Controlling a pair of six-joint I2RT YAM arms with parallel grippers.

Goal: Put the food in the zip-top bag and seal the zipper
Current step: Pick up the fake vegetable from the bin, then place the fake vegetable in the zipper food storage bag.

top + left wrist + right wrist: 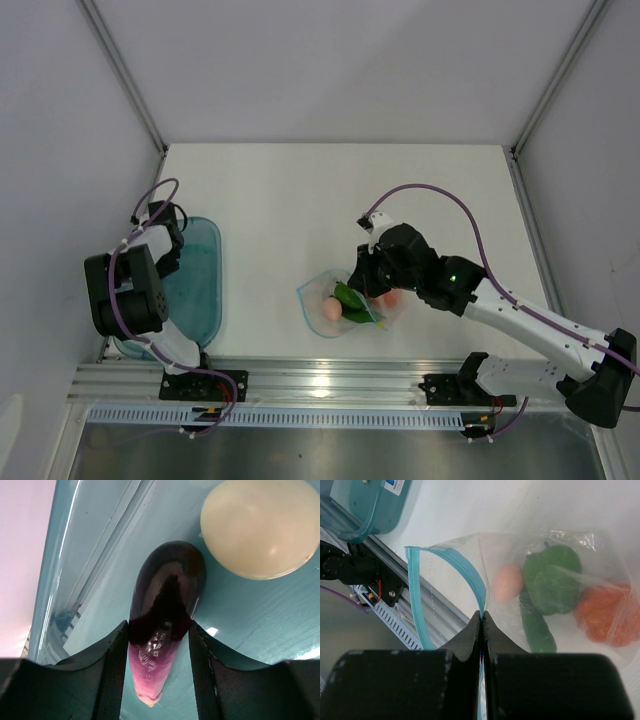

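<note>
Clear floppy zip-top bag [470, 545], part-filled, mid-table: right gripper [481, 617] pinches its light-blue zipper strip [417, 595], propping the mouth open; left gripper [157, 625] jaws, seemingly gripping, flank glossy purple eggplant [170, 575] in teal translucent tray [90, 580], awaiting loading.

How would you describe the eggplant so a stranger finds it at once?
Find the teal tray at the left of the table. Inside, the left claw straddles the eggplant. It is long and glossy purple, unlike the round cream egg beside it.
</note>
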